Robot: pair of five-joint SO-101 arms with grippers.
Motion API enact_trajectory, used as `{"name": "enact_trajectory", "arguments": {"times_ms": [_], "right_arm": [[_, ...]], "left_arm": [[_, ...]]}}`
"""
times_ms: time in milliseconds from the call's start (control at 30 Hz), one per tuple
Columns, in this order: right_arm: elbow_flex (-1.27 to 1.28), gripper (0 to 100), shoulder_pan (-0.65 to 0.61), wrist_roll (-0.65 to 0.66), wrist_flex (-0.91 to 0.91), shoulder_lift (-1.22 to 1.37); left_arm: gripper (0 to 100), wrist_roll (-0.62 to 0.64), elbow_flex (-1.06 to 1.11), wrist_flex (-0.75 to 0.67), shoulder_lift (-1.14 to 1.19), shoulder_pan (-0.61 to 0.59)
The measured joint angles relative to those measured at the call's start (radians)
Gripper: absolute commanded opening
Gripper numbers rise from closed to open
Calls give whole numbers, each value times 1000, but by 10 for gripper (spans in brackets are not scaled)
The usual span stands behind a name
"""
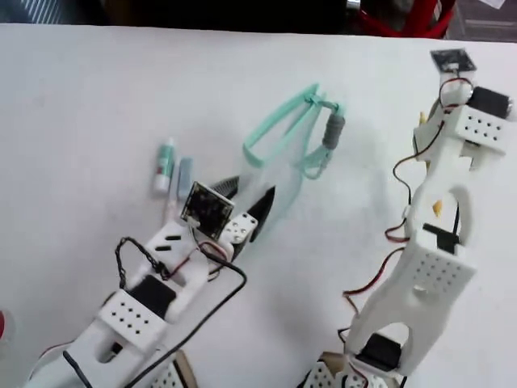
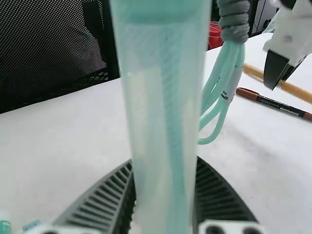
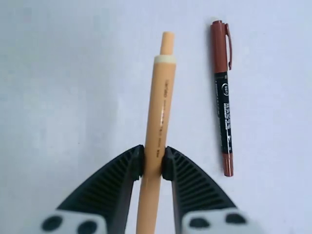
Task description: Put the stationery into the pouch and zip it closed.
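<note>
1. The left gripper (image 2: 164, 165) grips a see-through, mint-green pouch (image 1: 279, 149). Its two dark ribbed jaws press on the pouch's edge from either side.
2. In the high view the pouch lies on the white table (image 1: 89, 97), just right of the frame's centre and slanting towards the upper right. Its mint rim spreads into an open loop.
3. A grey cord (image 1: 333, 129) with a knot sits at the pouch's upper-right end, and a thin mint loop hangs from it.
4. The right gripper (image 3: 153, 155) is drawn in narrow and pinches an orange pen (image 3: 161, 97) between its jaws. Most of the barrel sticks out beyond the fingertips.
5. A brown marker (image 3: 223, 97) lies flat on the table just beside the pen, roughly parallel to it and not touching it.
6. Left of centre in the high view, a small tube (image 1: 165, 166) and a grey-blue piece (image 1: 184, 173) lie side by side on the table. They are outside the pouch and near the left arm (image 1: 145, 299).
7. The right arm (image 1: 428, 267) stands along the right edge of the high view, well apart from the pouch.
</note>
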Motion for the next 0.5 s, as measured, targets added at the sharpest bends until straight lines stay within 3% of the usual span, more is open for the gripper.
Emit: {"name": "enact_trajectory", "arguments": {"times_ms": [167,300,500], "right_arm": [[29,18,-11,0,71,-218],[192,18,-23,0,75,-431],[434,17,-186,-12,69,-861]], "left_arm": [[142,0,0,0,-2,0],[142,0,0,0,-2,0],[142,0,0,0,-2,0]]}}
